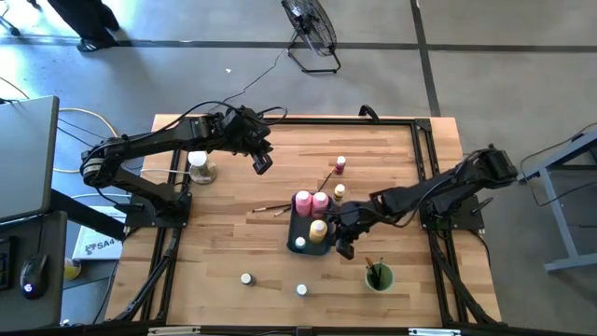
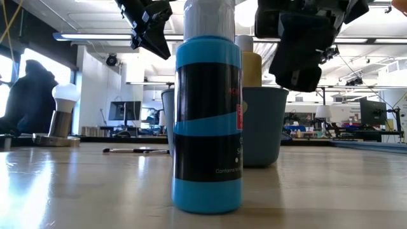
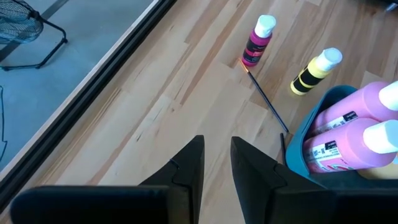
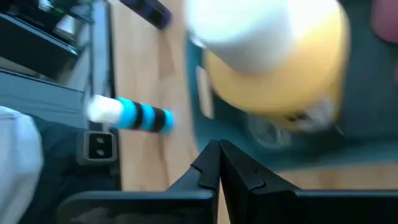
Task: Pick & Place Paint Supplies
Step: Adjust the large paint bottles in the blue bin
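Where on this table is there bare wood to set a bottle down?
Free: the wide stretch between the tray and the lamp at left; also the front-left corner beyond the small jar. Crowded: around the tray, where bottles, brushes and the right tool cluster.

Our two arms reached in over the table.
Our left gripper (image 1: 262, 162) hung in the air with its fingers (image 3: 186, 163) a little apart and nothing between them. Our right gripper (image 1: 344, 248) hung low, its fingers pressed together.
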